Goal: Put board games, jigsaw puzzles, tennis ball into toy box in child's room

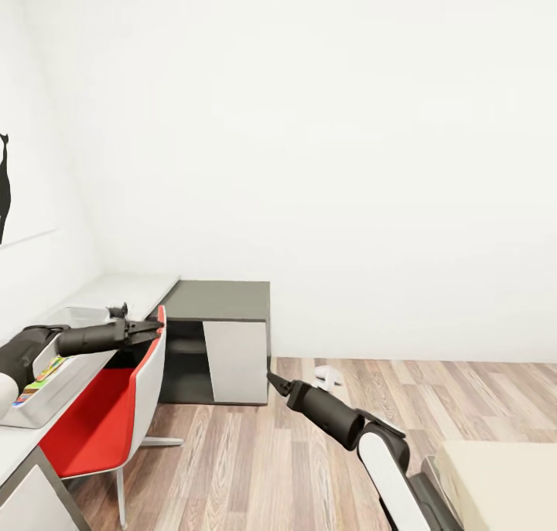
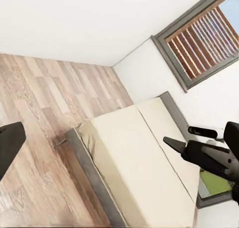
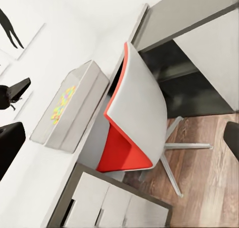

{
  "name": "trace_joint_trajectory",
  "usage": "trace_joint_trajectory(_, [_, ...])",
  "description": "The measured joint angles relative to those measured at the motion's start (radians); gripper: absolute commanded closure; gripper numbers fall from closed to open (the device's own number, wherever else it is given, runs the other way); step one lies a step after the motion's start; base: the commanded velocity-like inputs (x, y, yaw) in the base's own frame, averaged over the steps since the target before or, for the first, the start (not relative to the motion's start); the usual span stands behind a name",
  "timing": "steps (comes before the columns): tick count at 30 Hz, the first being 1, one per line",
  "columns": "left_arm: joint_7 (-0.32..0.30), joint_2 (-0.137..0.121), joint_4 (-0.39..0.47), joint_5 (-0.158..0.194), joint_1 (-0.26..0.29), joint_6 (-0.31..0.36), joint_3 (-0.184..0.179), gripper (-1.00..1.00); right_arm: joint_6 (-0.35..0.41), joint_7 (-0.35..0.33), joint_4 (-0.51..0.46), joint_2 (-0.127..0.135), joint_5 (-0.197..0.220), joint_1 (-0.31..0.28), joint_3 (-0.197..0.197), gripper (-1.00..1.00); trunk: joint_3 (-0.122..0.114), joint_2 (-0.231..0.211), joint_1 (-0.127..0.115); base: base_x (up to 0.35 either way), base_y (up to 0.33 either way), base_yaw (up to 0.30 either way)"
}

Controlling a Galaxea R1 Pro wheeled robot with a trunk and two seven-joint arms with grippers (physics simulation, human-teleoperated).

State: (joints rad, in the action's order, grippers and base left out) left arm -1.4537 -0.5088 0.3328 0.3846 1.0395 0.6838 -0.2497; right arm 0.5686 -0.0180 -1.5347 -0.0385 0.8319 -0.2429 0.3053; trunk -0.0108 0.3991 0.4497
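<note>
Head view: the left gripper (image 1: 152, 328) hangs just past the toy box (image 1: 39, 411), over the red chair (image 1: 104, 415); its fingers are wide apart with nothing in them; the toy box sits on the surface (image 1: 116, 290) with a jigsaw puzzle (image 1: 40, 379) inside; the right gripper (image 1: 272, 379) is over the floor, and I cannot tell if it is open.

Left wrist view: the bed (image 2: 139, 163) lies below.

Right wrist view: the toy box (image 3: 74, 108) is beside the red chair (image 3: 134, 123).

Both arms (image 1: 334, 415) are showing matte black cylindrical forearms tapering into slim black grippers (image 1: 272, 379); the right arm is wearing a glossy white upper shell.
</note>
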Motion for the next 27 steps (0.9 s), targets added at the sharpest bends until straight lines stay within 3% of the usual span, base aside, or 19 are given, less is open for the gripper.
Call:
trace_joint_trajectory(2, [0.102, 0.027, 0.000, 0.000, 0.000, 0.000, 0.000, -1.00, -0.002, 0.015, 0.017, 0.002, -0.007, -0.003, -0.001, -1.00, 0.000, 0.000, 0.000, 0.000, 0.000, 0.000])
trace_joint_trajectory(6, [0.191, 0.047, 0.000, 0.001, 0.000, 0.001, 0.001, -1.00, -0.002, 0.058, 0.030, 0.004, -0.019, -0.008, -0.004, -1.00, 0.000, 0.000, 0.000, 0.000, 0.000, 0.000])
trace_joint_trajectory(17, [0.249, 0.060, 0.000, 0.001, 0.000, 0.002, 0.001, -1.00, 0.004, 0.180, 0.039, 0.004, -0.030, -0.016, -0.032, -1.00, 0.000, 0.000, 0.000, 0.000, 0.000, 0.000])
trace_joint_trajectory(22, [0.279, 0.077, -0.001, 0.000, 0.000, 0.003, 0.001, -1.00, 0.012, 0.254, 0.049, 0.004, -0.057, -0.036, -0.034, -1.00, 0.000, 0.000, 0.000, 0.000, 0.000, 0.000])
trace_joint_trajectory(27, [0.437, 0.094, -0.002, 0.002, 0.000, 0.006, 0.001, -1.00, 0.015, 0.354, 0.082, 0.002, -0.110, -0.052, -0.037, -1.00, 0.000, 0.000, 0.000, 0.000, 0.000, 0.000])
